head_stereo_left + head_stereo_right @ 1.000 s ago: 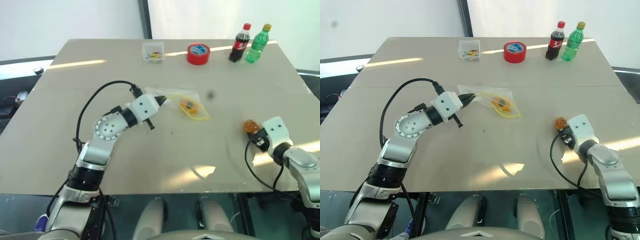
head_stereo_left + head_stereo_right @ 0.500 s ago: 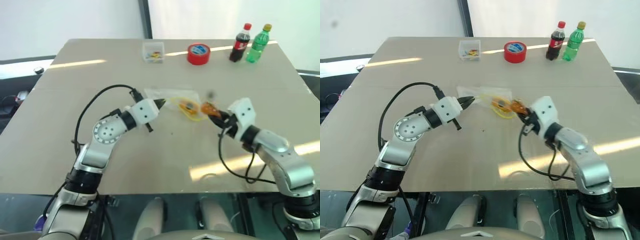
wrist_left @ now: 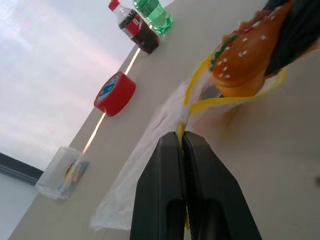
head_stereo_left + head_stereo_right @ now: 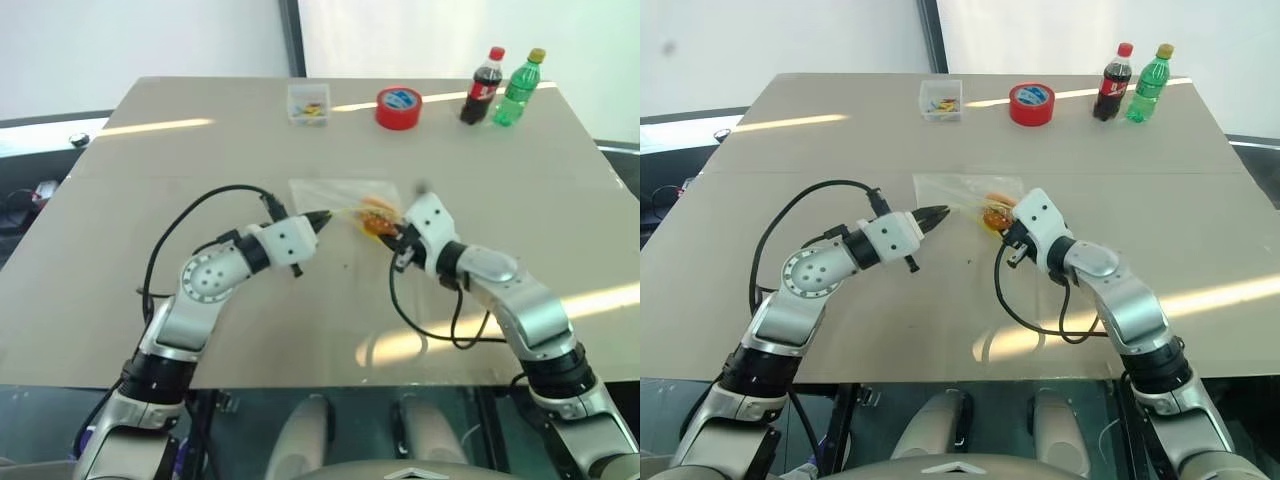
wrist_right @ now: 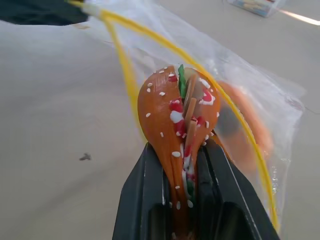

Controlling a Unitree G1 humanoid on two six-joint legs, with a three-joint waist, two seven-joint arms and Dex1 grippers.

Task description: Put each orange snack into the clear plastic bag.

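Left end effector (image 3: 181, 137): its two black fingers are pressed together on the yellow strip at the mouth of the clear plastic bag (image 4: 335, 192), pinching that edge and lifting it so the mouth stands open.
Right end effector (image 5: 186, 165): its fingers are closed down on one orange snack (image 5: 179, 117), gripping it from both flat sides so it stands on edge between them; the snack is at the yellow-rimmed opening of the bag, and whether it has passed the rim cannot be told.
Held snack: a glossy orange bun shape with white speckles, with red and green layers showing along its seam.
Second orange snack (image 5: 245, 125): lies inside the bag, seen through the plastic just behind the held one.
Clear plastic bag: sits near the middle of the tabletop (image 4: 140, 170), its closed end flat on the surface and pointing toward the far edge, its open end turned toward the two end effectors, which meet there from either side.
Red tape roll (image 4: 398, 107): stands near the far edge, about midway along it.
Small clear box (image 4: 306, 103): holds coloured bits and rests near the far edge, to the left of the tape roll.
Dark cola bottle (image 4: 482, 86): upright near the far right corner.
Green bottle (image 4: 518, 88): upright just beside the cola bottle, on its right.
Near half of the tabletop: crossed by the two arms and their black cables.
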